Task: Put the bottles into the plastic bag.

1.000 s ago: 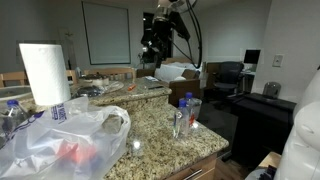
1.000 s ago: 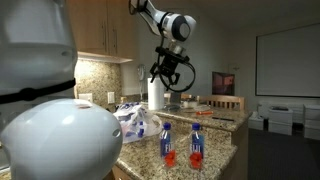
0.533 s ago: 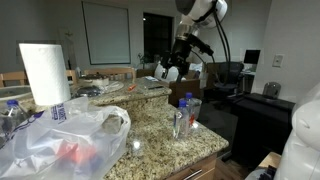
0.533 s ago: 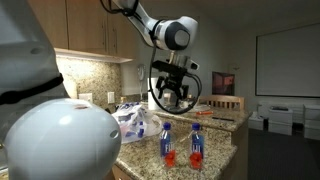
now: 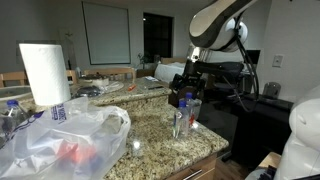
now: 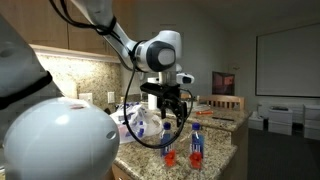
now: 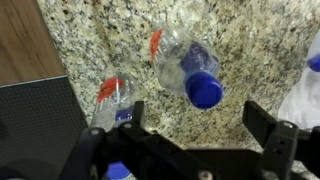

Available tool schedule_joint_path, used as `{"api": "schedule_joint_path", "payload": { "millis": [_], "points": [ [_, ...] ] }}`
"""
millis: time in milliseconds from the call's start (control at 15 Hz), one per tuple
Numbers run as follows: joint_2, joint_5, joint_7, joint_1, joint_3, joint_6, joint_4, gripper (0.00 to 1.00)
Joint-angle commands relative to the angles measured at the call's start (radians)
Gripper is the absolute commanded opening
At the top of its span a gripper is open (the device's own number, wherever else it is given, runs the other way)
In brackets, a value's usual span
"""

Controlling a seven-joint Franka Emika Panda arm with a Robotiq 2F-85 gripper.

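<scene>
Two clear bottles with blue caps stand side by side near the counter's corner, each with a blue label (image 5: pixel 193 111) (image 6: pixel 197 144) and red near the bottom. My gripper (image 5: pixel 183 94) (image 6: pixel 172 108) hangs open just above them, touching neither. From the wrist, one bottle (image 7: pixel 188 68) lies just ahead of the gripper (image 7: pixel 198 120) between the spread fingers (image 7: pixel 262 121), and another bottle (image 7: pixel 112 98) sits to its left. The translucent plastic bag (image 5: pixel 75 138) (image 6: pixel 136 122) lies crumpled on the counter, with something red showing through it.
A tall white paper-towel roll (image 5: pixel 45 72) stands behind the bag. Another blue-capped bottle (image 5: pixel 11 113) sits at the far side of the bag. The granite counter (image 5: pixel 150 135) drops off close beside the two bottles. Chairs and a dark desk (image 5: pixel 255 105) lie beyond.
The arm has swung from high above the back of the counter down to just over the two bottles. The gripper has stayed open, and the bottles and bag have not moved.
</scene>
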Motion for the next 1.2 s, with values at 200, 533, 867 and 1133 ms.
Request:
{"api": "schedule_joint_path", "payload": {
  "millis": [200,533,867,1133],
  "points": [
    [-0.026,-0.239,0.412,-0.142,0.207,0.055,0.004,1.00],
    [0.065,-0.285,0.523,-0.146,0.226,0.023,0.034,1.00],
    [0.127,-0.219,0.477,-0.070,0.156,0.059,0.066,1.00],
    [0.168,-0.168,0.447,-0.007,0.115,0.062,0.097,0.99]
  ]
}}
